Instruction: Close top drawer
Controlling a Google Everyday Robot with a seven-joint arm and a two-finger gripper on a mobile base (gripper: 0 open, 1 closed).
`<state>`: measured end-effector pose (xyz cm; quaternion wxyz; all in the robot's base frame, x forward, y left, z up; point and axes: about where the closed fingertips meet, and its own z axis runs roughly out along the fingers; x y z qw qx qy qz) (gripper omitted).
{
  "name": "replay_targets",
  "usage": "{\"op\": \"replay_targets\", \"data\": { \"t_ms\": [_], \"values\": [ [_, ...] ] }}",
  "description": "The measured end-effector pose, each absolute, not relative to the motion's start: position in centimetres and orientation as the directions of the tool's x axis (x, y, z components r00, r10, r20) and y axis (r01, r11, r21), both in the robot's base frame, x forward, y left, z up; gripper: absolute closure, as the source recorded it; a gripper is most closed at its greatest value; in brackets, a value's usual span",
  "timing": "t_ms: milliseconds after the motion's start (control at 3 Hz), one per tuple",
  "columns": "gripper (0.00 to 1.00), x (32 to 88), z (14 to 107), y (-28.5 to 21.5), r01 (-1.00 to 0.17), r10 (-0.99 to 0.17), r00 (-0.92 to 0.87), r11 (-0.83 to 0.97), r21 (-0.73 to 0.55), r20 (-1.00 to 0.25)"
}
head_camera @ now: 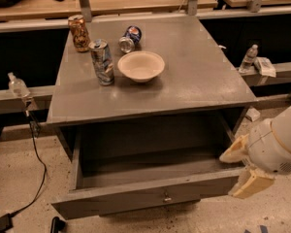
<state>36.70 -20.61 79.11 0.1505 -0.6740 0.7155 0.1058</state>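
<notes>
At right front corner of the drawer [136,198]: gripper [234,173] sits just beside the end of the front panel, cream fingers [252,183] spread apart, holding nothing. Drawer is pulled well out of the cabinet [203,81], knob [167,196] mid-front and well clear of the gripper. Risks as I read them: a push from this corner is off-centre, so the box could rack and bind on its sides instead of sliding in. The upper finger looks to be over or inside the box edge, so if it stays there it could get pinched against the cabinet frame as the drawer goes in. It may also slide off the panel end and miss entirely. A hard shove could rattle the upright cans [102,61] on top; the bowl [141,65] is less of a worry. Can't tell whether the gripper is touching the panel or just near it. Arm is cut off at the right edge, wrist blocks the drawer's corner. Drawer interior is in shadow, nothing visible inside. Anything below the drawer is out of view.
</notes>
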Motion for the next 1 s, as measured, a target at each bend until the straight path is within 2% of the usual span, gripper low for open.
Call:
{"op": "replay_targets", "data": {
  "t_ms": [333, 667, 1000],
  "values": [
    [0.74, 34.9, 77.7, -19.1, -0.994, -0.938, 0.039, -0.001, -0.109, -0.346],
    [0.97, 35.0, 78.0, -19.2, -0.994, -0.938, 0.031, 0.006, -0.106, -0.346],
    [1.00, 34.5, 74.2, -18.3, -0.995, -0.920, 0.025, 0.015, -0.098, -0.390]
  ]
}}
